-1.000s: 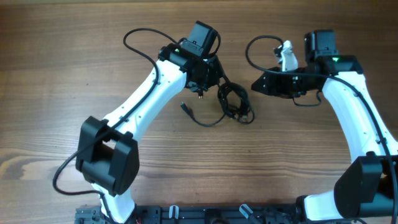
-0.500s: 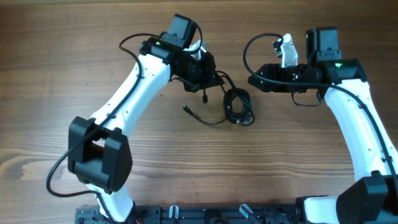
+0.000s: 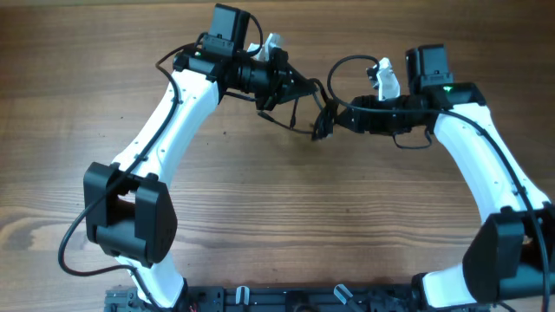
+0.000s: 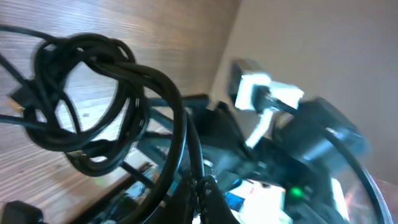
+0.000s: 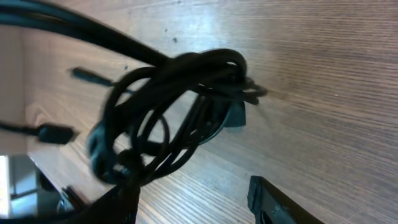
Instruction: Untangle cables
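Overhead: cables knotted, upper centre, strung between both arms above the bench. Left wrist: left fingers clenched on strands at bottom centre, knot looping upper left. Right wrist: right fingers spread, released, knot mid-frame just ahead.

Ahead of the left claw, the knotted cables hang in the narrow gap to the right claw, which faces it closely. That gap gives no clear passage. Behind each claw its own arm and looping wire stand in the way. Below both claws, and on towards the arms' bases, the bench shows bare wood between the two arms, giving wide room.
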Robot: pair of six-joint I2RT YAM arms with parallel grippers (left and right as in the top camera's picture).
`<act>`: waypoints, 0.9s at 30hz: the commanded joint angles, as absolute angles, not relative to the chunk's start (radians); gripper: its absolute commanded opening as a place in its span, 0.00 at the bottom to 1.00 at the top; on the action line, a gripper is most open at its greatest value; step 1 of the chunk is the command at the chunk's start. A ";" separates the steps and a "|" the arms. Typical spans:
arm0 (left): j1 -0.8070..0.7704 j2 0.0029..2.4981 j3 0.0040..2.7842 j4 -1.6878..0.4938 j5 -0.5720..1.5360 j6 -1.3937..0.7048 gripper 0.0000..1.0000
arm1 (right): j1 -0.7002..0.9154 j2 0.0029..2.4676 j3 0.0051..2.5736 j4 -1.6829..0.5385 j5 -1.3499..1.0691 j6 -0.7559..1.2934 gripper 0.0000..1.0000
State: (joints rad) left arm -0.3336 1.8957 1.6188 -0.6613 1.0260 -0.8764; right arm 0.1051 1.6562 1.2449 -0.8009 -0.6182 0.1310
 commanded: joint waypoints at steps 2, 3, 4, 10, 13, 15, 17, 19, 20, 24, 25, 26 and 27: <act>-0.333 1.850 1.635 -0.529 1.192 -1.038 0.04 | 0.109 1.734 1.235 -0.737 -0.601 0.241 0.58; -0.333 1.850 1.635 -0.499 1.212 -1.066 0.04 | 0.109 1.746 1.235 -0.720 -0.619 0.240 0.58; -0.334 1.850 1.635 -0.461 1.237 -1.097 0.04 | 0.109 1.758 1.235 -0.700 -0.636 0.241 0.58; -0.335 1.850 1.635 -0.338 1.306 -1.244 0.04 | 0.109 1.777 1.235 -0.532 -0.663 0.377 0.58; -0.336 1.850 1.635 -0.294 1.322 -1.295 0.04 | 0.108 1.777 1.235 -0.454 -0.669 0.466 0.57; -0.336 1.850 1.635 -0.242 1.350 -1.352 0.04 | 0.108 1.777 1.235 -0.430 -0.595 0.547 0.56; -0.336 1.850 1.635 -0.158 1.388 -1.444 0.04 | 0.109 1.779 1.235 -0.424 -0.550 0.581 0.54; -0.338 1.848 1.635 -0.041 1.406 -1.551 0.04 | 0.109 1.789 1.235 -0.397 -0.559 0.589 0.53; -0.340 1.847 1.635 0.027 1.406 -1.605 0.04 | 0.109 1.795 1.235 -0.384 -0.566 0.597 0.53; -0.343 1.845 1.635 0.242 1.406 -1.727 0.04 | 0.107 1.811 1.235 -0.361 -0.612 0.581 0.51; -0.343 1.845 1.635 0.276 1.406 -1.749 0.04 | 0.102 1.811 1.236 -0.359 -0.615 0.575 0.51; -0.343 1.845 1.635 0.278 1.405 -1.760 0.04 | 0.094 1.811 1.236 -0.359 -0.636 0.570 0.51; -0.342 1.845 1.635 0.278 1.405 -1.758 0.04 | 0.079 1.811 1.236 -0.355 -0.679 0.542 0.51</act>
